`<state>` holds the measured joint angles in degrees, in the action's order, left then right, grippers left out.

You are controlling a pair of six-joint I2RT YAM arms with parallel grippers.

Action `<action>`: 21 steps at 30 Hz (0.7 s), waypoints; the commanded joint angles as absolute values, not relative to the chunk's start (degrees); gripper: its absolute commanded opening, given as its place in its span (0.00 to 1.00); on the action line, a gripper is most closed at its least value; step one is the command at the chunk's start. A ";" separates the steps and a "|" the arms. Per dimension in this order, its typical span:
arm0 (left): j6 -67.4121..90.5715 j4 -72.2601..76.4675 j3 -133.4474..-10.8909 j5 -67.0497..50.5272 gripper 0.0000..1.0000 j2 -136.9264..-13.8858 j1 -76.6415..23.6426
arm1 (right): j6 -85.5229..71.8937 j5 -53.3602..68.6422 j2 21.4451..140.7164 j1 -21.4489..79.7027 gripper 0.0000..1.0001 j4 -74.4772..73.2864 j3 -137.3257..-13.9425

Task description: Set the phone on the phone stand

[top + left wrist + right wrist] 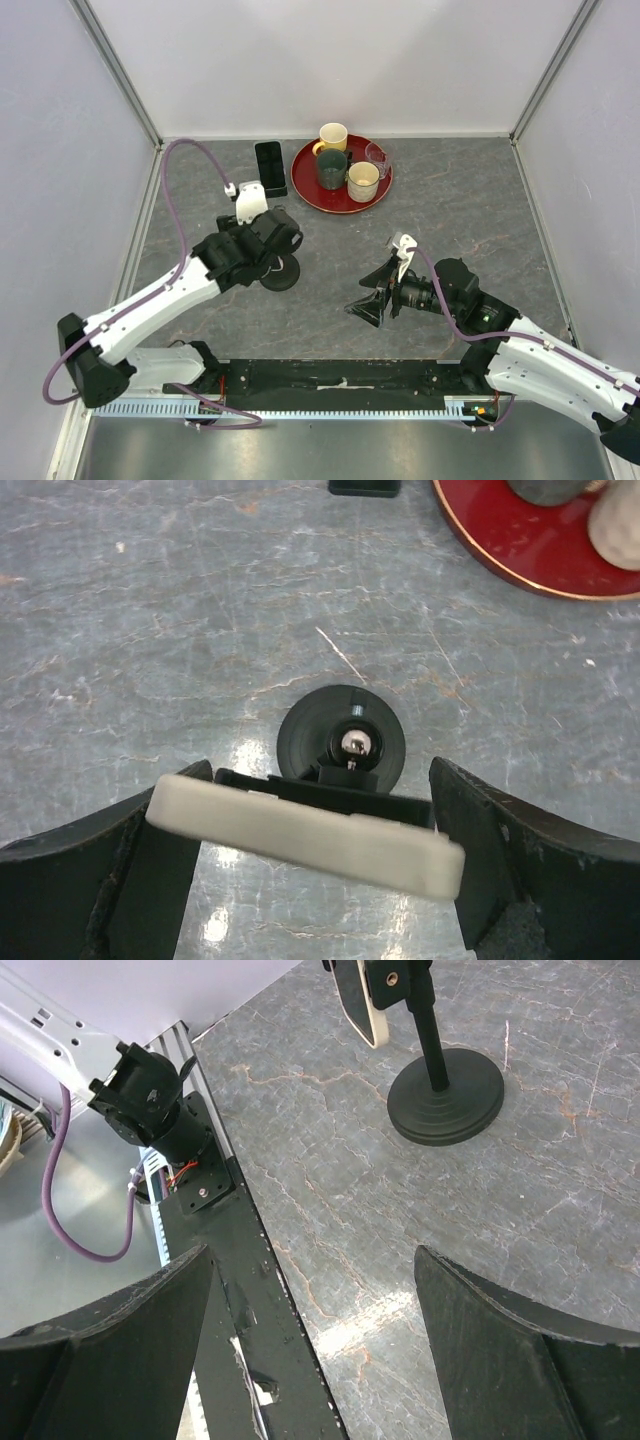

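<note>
The phone leans on the phone stand, spanning the wide-apart left gripper; whether it is clamped, I cannot tell.

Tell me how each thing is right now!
Black round-based phone stand: upright.
Cream-edged black-screen phone: against the stand's holder.
Left gripper: wide around phone, grip unclear.
Right gripper: open, empty.
Black rectangular slab: propped up, leaning back.
Cups on round red tray: upright.

left arm reaching forward, jaws wide | right arm raised, jaws wide
</note>
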<state>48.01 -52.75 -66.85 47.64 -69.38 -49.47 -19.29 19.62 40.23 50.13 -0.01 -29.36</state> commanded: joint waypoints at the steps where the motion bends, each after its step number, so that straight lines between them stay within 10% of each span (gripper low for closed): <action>1: 33.42 -36.76 -60.23 43.86 0.95 -61.10 -49.22 | -19.07 19.86 40.34 50.01 0.88 1.76 -29.18; 21: 18.19 -25.22 -53.44 32.43 0.81 -54.31 -45.09 | -19.86 20.48 41.49 50.01 0.88 3.52 -29.00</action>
